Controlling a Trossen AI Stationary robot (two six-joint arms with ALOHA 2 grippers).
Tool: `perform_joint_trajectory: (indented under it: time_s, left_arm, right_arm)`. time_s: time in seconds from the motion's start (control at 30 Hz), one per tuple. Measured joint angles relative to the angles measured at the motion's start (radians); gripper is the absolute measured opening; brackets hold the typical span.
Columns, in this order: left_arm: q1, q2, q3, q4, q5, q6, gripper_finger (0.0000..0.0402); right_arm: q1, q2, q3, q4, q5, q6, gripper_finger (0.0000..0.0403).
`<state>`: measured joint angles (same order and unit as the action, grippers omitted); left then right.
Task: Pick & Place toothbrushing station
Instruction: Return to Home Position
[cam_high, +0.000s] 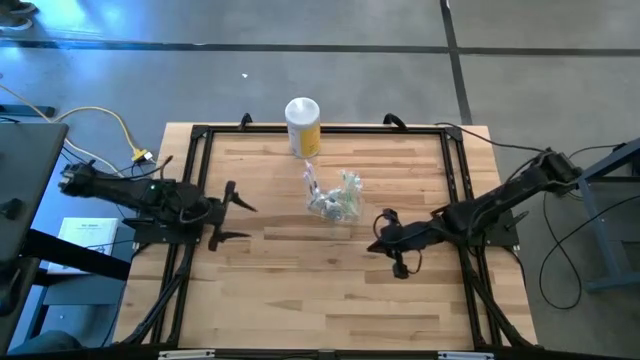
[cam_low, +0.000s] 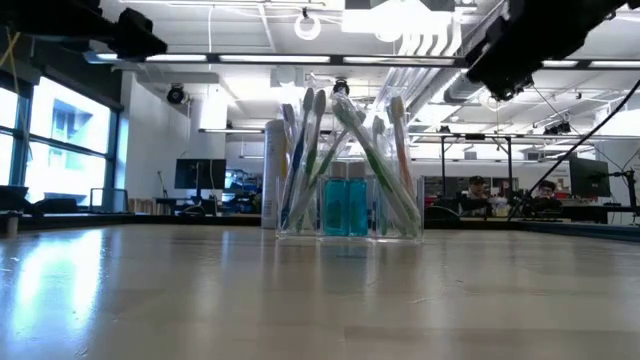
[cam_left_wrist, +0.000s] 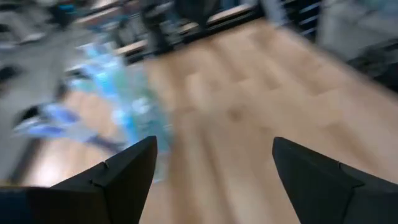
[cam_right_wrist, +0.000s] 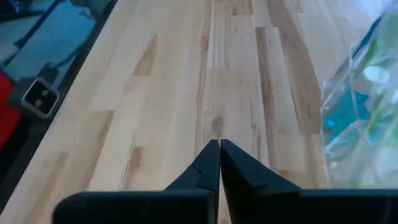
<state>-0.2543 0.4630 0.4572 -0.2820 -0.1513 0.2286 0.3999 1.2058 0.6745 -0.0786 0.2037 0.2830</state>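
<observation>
Holder (cam_high: 335, 197) stands centre of the table (cam_high: 300, 300), crammed with brushes (cam_low: 310, 160), canister (cam_high: 303, 125) behind it. Left gripper (cam_high: 238, 213) hangs spread wide off to one side, right gripper (cam_right_wrist: 219, 144) pinched shut on nothing. Light, slick, brittle plastic, I'd say, and top-heavy: take it low, across its walls

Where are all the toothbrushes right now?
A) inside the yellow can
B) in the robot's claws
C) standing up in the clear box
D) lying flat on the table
C: in the low view the toothbrushes stand leaning in the clear holder on the table. The left gripper and the right gripper sit off to either side, holding nothing.
</observation>
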Motion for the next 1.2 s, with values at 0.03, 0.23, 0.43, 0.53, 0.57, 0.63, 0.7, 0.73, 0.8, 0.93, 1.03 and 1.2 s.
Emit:
perform_joint_trajectory:
  time_s: [0.03, 0.23, 0.43, 0.53, 0.57, 0.63, 0.7, 0.73, 0.8, 0.93, 1.03, 1.2]
  left_arm:
    - [0.025, -0.008, 0.000, -0.007, 0.074, -0.006, 0.0307]
    - [0.134, 0.024, -0.005, -0.007, 0.372, -0.051, 0.0231]
    - [0.141, 0.058, -0.076, 0.020, 0.437, -0.184, 0.0126]
    - [0.122, 0.057, -0.115, 0.072, 0.432, -0.188, 0.0073]
    - [0.115, 0.056, -0.124, 0.086, 0.428, -0.185, 0.0055]
    - [0.099, 0.040, -0.138, 0.094, 0.424, -0.184, 0.0023]
    - [0.081, 0.015, -0.156, 0.118, 0.418, -0.177, 0.0006]
    - [0.072, 0.000, -0.166, 0.130, 0.408, -0.173, 0.0007]
    - [0.061, -0.027, -0.195, 0.160, 0.379, -0.171, 0.0013]
    - [0.065, -0.084, -0.275, 0.281, 0.353, -0.173, 0.0014]
    - [0.064, -0.102, -0.348, 0.366, 0.323, -0.176, 0.0004]
    - [0.064, -0.106, -0.441, 0.485, 0.288, -0.181, 0.0003]
  right_arm:
    - [0.004, -0.023, -0.001, -0.026, -0.003, -0.011, 0.0004]
    - [0.013, -0.147, -0.019, 0.001, -0.063, -0.116, 0.0003]
    - [0.013, -0.198, -0.165, 0.179, -0.076, -0.150, 0.0003]
    - [0.013, -0.206, -0.266, 0.330, -0.072, -0.159, 0.0004]
    - [0.013, -0.206, -0.299, 0.393, -0.075, -0.160, 0.0004]
    - [0.015, -0.205, -0.361, 0.517, -0.088, -0.173, 0.0004]
    - [0.019, -0.205, -0.421, 0.624, -0.108, -0.189, 0.0004]
    - [0.020, -0.205, -0.444, 0.670, -0.109, -0.193, 0.0004]
    - [0.019, -0.207, -0.479, 0.724, -0.106, -0.194, 0.0004]
    - [0.017, -0.211, -0.497, 0.768, -0.091, -0.175, 0.0004]
    - [0.026, -0.211, -0.497, 0.804, -0.098, -0.179, 0.0004]
    - [0.033, -0.205, -0.497, 0.809, -0.090, -0.208, 0.0004]
